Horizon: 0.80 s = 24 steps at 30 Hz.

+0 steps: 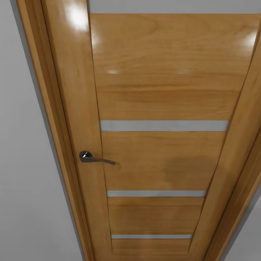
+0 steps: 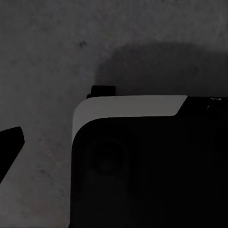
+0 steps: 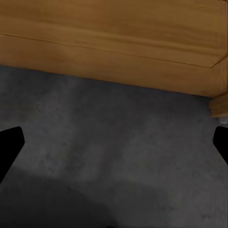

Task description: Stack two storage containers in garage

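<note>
Close before the head camera stands a shut wooden door (image 1: 159, 145), seen from above and near, its planks golden and glossy. Three thin grey strips (image 1: 164, 125) cross the door's middle panel, one above another. On the door's left stile sits a dark metal handle (image 1: 95, 158), its lever pointing toward the panel. A wooden frame (image 1: 38, 72) runs beside the door, with pale grey wall (image 1: 18, 163) beyond it on the left.

Below the door, the right wrist view looks down on dark grey speckled floor (image 3: 118, 152) that meets the door's bottom edge (image 3: 114, 42). The right gripper (image 3: 114, 147) is spread wide, one black fingertip (image 3: 9, 142) at each side of the view, nothing between them.

The left wrist view shows the same rough floor (image 2: 47, 57), with the robot's dark base and its white trim (image 2: 123, 107) over it. One black fingertip (image 2: 9, 142) of the left gripper shows at the edge; how far it is spread I cannot tell.
</note>
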Tool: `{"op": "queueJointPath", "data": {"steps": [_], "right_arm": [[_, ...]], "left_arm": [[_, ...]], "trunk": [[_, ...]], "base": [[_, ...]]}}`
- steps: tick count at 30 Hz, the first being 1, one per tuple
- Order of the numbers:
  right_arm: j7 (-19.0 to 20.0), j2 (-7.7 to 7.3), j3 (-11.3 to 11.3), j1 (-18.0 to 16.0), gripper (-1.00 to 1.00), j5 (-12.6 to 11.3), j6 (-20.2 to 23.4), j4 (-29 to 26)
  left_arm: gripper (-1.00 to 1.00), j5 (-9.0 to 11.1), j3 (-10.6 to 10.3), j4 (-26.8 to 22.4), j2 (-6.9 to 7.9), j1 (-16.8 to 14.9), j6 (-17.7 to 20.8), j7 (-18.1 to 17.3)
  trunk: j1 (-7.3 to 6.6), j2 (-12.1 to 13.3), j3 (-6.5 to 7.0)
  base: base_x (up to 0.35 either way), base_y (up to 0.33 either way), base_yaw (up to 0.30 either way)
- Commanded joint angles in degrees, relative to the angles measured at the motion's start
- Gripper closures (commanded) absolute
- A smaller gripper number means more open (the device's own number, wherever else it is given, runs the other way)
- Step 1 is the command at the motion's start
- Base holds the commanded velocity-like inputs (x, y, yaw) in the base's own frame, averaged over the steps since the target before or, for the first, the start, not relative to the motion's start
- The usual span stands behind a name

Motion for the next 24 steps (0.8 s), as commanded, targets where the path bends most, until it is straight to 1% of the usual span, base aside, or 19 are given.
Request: {"op": "queueJointPath", "data": {"steps": [1, 2, 6, 9, 11, 12, 13, 14, 18, 19, 20, 21, 24], "right_arm": [[-0.06, 0.19, 0.07, -0.1, -1.0, 1.01, 0.4, -0.18], [-0.06, 0.58, 0.07, -0.49, -1.0, 1.73, 0.39, -0.27], [0.07, 1.78, 0.13, -2.25, -1.0, 3.16, 0.4, -0.85], [0.42, 2.02, 0.21, -2.48, -1.0, 3.76, 0.43, -2.34], [0.57, 2.21, 0.48, -2.55, -1.0, 5.28, 0.44, -3.93], [0.44, 2.72, 1.88, -2.58, -1.0, 7.05, 0.5, -6.54], [0.33, 2.96, 3.61, -2.57, -1.0, 8.02, 0.67, -9.44], [0.28, 3.05, 4.64, -2.55, -1.0, 8.39, 0.81, -11.29], [0.22, 3.16, 6.97, -2.52, -1.0, 8.9, 1.23, -17.02], [0.22, 3.19, 7.26, -2.52, -1.0, 8.97, 1.41, -17.97], [0.21, 3.26, 7.75, -2.51, -1.0, 9.06, 2.07, -19.72], [0.21, 3.41, 8.44, -2.51, -1.0, 9.18, 3.79, -21.88], [0.19, 3.57, 9.66, -2.51, -1.0, 9.23, 6.94, -25.52]], "left_arm": [[-1.0, 0.32, 0.03, -0.14, -0.01, 0.04, 0.04, 0.08], [-1.0, 0.51, 0.03, -0.14, 0.0, 0.04, 0.04, 0.08], [-1.0, 1.18, 0.03, -0.14, 0.01, 0.04, 0.04, 0.09], [-1.0, 1.32, 0.03, -0.18, 0.01, 0.04, 0.04, 0.09], [-1.0, 1.38, 0.03, -0.21, 0.01, 0.04, 0.04, 0.09], [-1.0, 1.4, 0.03, -0.28, 0.01, 0.04, 0.04, 0.09], [-1.0, 1.41, 0.03, -0.49, -0.03, 0.04, 0.04, 0.09], [-1.0, 1.42, 0.03, -0.67, -0.04, 0.04, 0.04, 0.09], [-1.0, 1.42, 0.03, -1.0, -0.07, 0.04, 0.04, 0.09], [-1.0, 1.42, 0.03, -1.04, -0.07, 0.04, 0.04, 0.09], [-1.0, 1.42, 0.03, -1.1, -0.07, 0.04, 0.04, 0.09], [-1.0, 1.42, 0.03, -1.18, -0.07, 0.04, 0.04, 0.09], [-1.0, 1.42, 0.03, -1.25, -0.13, 0.04, 0.04, 0.09]], "trunk": [[0.0, -0.03, -0.05], [0.0, -0.03, -0.05], [0.0, -0.03, -0.05], [0.0, -0.03, -0.05], [0.0, -0.03, -0.05], [0.0, -0.03, -0.05], [0.0, -0.03, -0.05], [0.0, -0.03, -0.05], [0.0, -0.03, -0.05], [0.0, -0.03, -0.05], [0.0, -0.03, -0.05], [0.0, -0.03, -0.05], [0.0, -0.03, -0.05]], "base": [[0.0, 0.0, 0.0], [0.0, 0.0, 0.0], [0.0, 0.0, 0.0], [0.0, 0.0, 0.0], [0.0, 0.0, 0.0], [0.0, 0.0, 0.0], [0.0, 0.0, 0.0], [0.0, 0.0, 0.0], [0.0, 0.0, 0.0], [0.0, 0.0, 0.0], [0.0, 0.0, 0.0], [0.0, 0.0, 0.0], [0.0, 0.0, 0.0]]}}
